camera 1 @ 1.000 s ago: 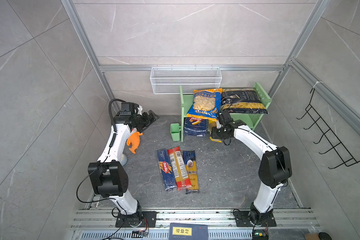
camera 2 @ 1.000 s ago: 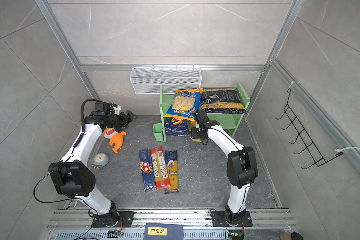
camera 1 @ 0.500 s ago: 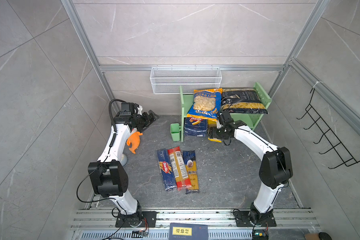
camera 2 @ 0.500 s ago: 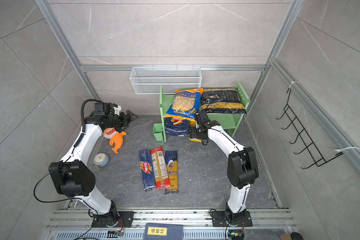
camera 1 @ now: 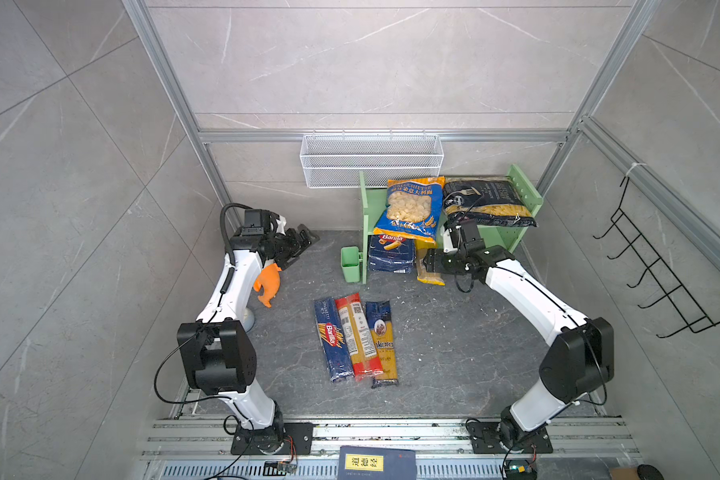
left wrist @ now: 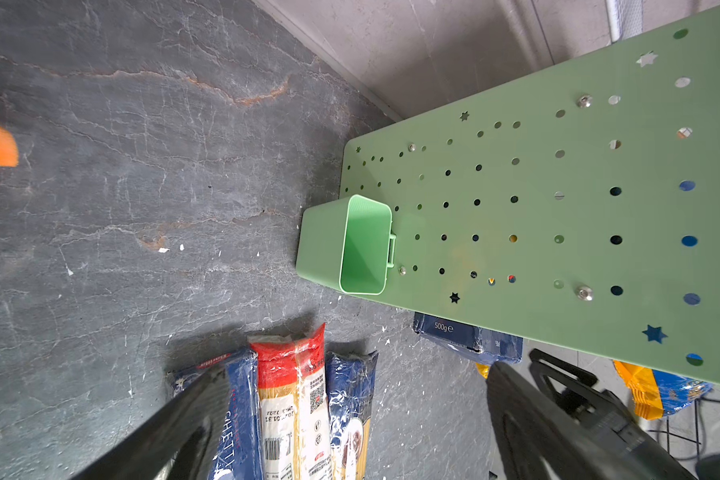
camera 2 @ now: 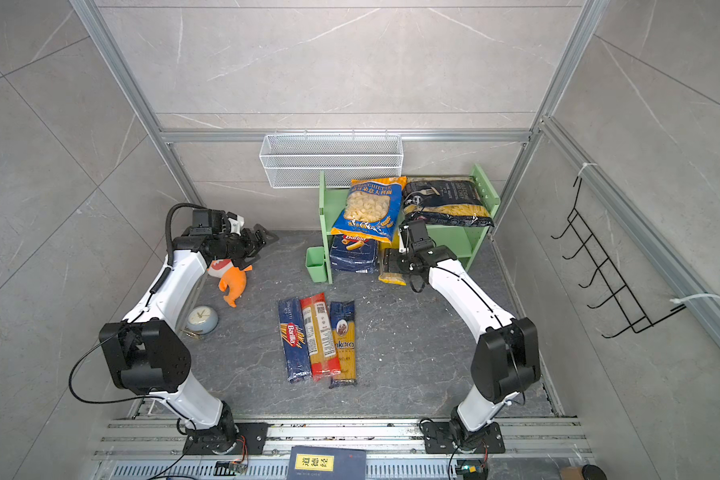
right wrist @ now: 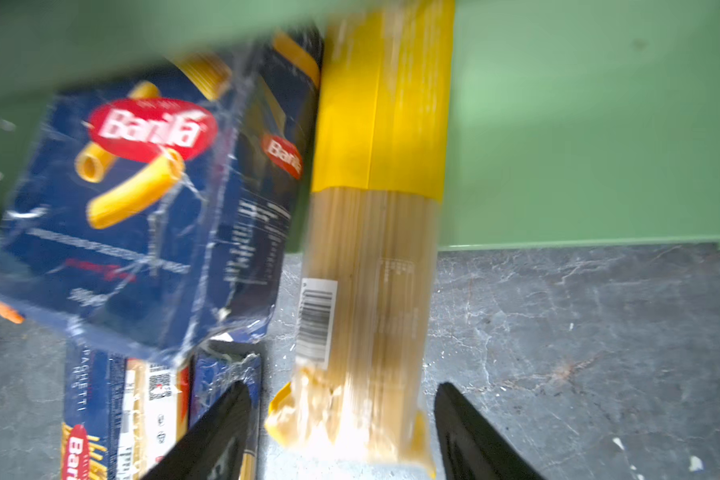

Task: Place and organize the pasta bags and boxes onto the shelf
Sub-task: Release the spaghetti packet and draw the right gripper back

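**At the shelf's lower tier, parted jaws straddle a yellow spaghetti pack**

Between the fingers of the right gripper point(right wrist: 341, 390) lies the near end of a long slim yellow spaghetti pack point(right wrist: 375, 249). The jaws stand apart on either side of it, and a sliver of dark grey stone floor point(camera 1: 454, 340) shows between each finger and the wrapper, so nothing is gripped. Ahead of the fingertips the pack runs onto the bottom tier of the mint-green two-tier shelf point(camera 1: 368, 208), its yellow-banded far end on the green board and its near end out over the floor. The wrist picture is blurred, so finer detail is lost.

Close against the pack, on this gripper's side toward the other arm, sits a squat dark blue Barilla rigatoni box point(right wrist: 134, 208). Above the gripper, on the upper tier, lie an orange-and-blue orecchiette bag with a clear window point(camera 1: 410, 208), overhanging the box, and a black-and-clear penne bag point(camera 1: 485, 203).

Behind the right gripper, toward the arm bases, three long packs lie side by side on the floor: a dark blue Barilla spaghetti pack point(camera 1: 331, 338), a red one point(camera 1: 356, 336) and a dark-blue-and-yellow one point(camera 1: 381, 340).

Well apart, the left gripper point(camera 1: 302, 249) hovers spread wide and empty, an orange plush toy point(camera 1: 267, 282) just below it and the shelf's small green cup point(left wrist: 362, 245) ahead of it.
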